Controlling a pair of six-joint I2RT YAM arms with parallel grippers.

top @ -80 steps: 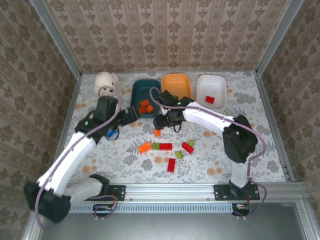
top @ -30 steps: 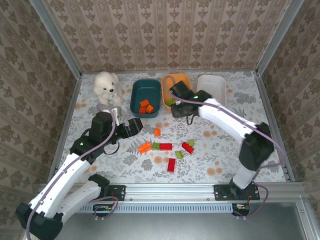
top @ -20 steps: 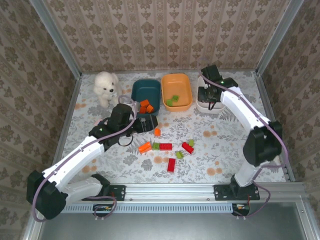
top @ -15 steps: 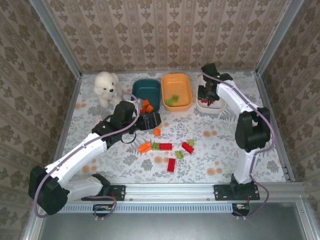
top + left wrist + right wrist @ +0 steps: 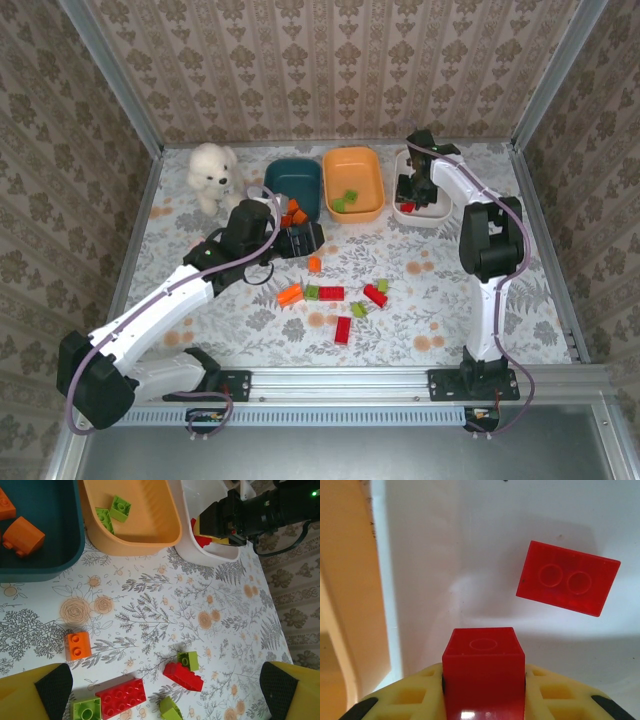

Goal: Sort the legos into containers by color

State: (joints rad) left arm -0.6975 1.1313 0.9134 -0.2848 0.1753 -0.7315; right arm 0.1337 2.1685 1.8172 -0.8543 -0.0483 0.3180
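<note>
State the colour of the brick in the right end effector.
Red; the brick shows best in the right wrist view.

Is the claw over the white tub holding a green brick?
No, the right claw grips a red brick above the white tub.

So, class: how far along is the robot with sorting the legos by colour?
Done: orange bricks in the teal tub, green bricks in the orange tub, one red brick in the white tub. In hand: the right end effector grips another red brick over it. Left: loose bricks, red, green and orange, on the table.
</note>
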